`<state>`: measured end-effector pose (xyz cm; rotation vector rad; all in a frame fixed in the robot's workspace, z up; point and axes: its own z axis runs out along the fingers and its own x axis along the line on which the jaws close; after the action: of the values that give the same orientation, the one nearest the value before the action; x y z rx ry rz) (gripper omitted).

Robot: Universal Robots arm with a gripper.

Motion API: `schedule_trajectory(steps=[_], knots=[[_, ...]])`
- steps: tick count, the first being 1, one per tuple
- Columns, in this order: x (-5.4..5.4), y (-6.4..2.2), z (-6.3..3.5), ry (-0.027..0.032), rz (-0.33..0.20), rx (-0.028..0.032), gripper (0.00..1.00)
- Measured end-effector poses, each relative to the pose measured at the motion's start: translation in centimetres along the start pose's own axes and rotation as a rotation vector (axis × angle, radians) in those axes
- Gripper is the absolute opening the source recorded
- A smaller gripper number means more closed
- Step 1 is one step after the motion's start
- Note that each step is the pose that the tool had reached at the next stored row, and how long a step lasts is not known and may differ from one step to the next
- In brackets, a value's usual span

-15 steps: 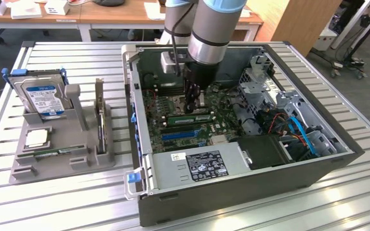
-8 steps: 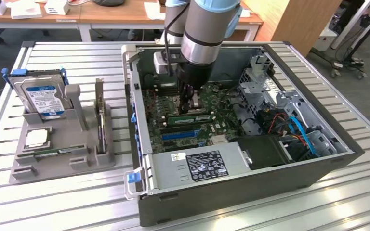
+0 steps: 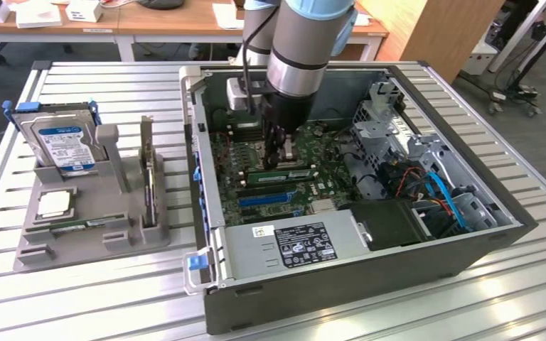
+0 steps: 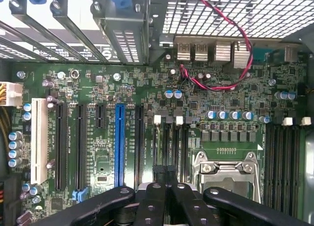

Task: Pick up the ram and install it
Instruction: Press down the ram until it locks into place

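Inside the open computer case (image 3: 349, 280), the ram (image 3: 281, 173) is lying in a motherboard (image 4: 98, 152) slot, its long axis running from the exterior view's left to right. The pincer (image 3: 278, 158) is hanging directly above its middle, fingers (image 4: 153, 201) pressed together; whether they are touching it is unclear.

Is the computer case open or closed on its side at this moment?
Open. The computer case has no side panel on top, so the motherboard is exposed, and the arm's pincer reaches down inside it.

Arm vertical, hand (image 3: 281, 158) closed.
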<state>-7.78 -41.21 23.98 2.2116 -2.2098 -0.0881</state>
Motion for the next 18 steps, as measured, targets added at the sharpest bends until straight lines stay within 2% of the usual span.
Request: schedule_trajectory(steps=[8,18], knots=[[0.02,-0.04,0.76,-0.0001,0.000,0.0000,0.10],[0.04,-0.04,1.05,0.0002,0.000,-0.0001,0.10]])
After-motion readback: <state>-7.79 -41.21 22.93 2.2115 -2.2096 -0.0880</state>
